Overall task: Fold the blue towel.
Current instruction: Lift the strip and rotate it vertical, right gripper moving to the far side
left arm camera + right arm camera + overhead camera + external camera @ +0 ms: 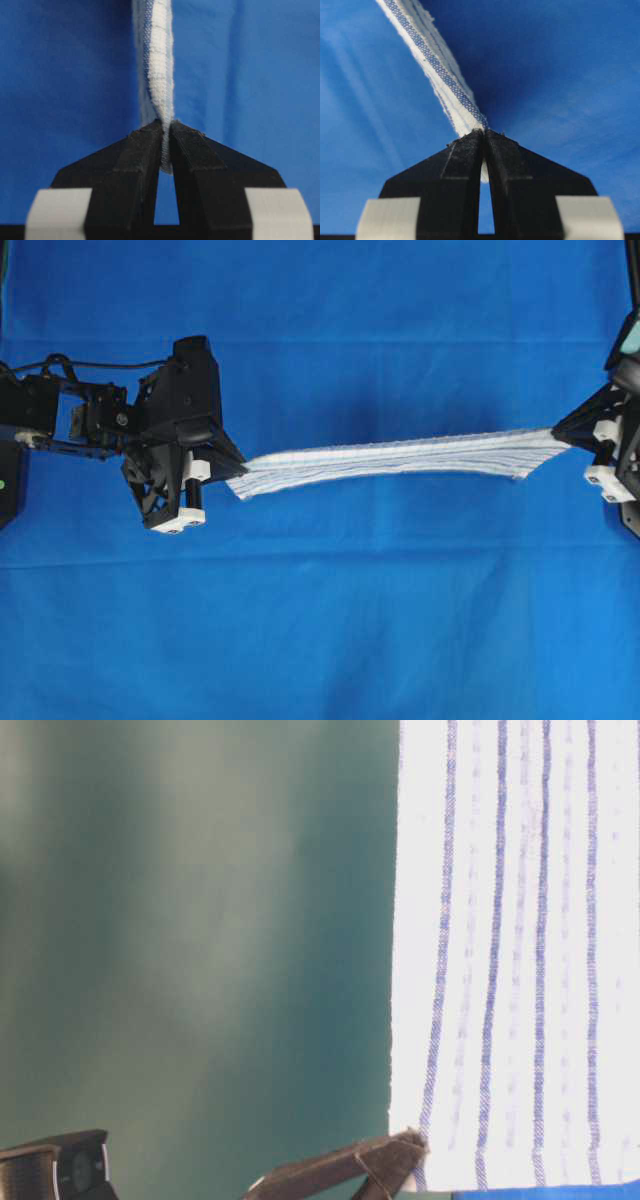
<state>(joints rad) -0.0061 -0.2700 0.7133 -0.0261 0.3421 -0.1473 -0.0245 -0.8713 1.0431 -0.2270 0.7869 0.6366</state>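
The blue towel [400, 458], white with thin blue stripes, is stretched in the air between both arms and seen nearly edge-on from overhead. My left gripper [238, 462] is shut on its left end; the cloth edge [159, 65] runs up from between the black jaws of the left gripper [166, 131]. My right gripper [566, 435] is shut on the right end, and the striped edge [432, 65] leaves the right gripper [484, 134] toward the upper left. In the table-level view the towel [520, 950] hangs as a broad striped sheet, with a dark gripper finger [340, 1168] at its lower corner.
A plain blue sheet [320, 620] covers the whole table under the towel. The left arm's body [90, 420] sits at the left edge and the right arm's body [625, 430] at the right edge. A black camera-like part [60, 1165] shows low in the table-level view.
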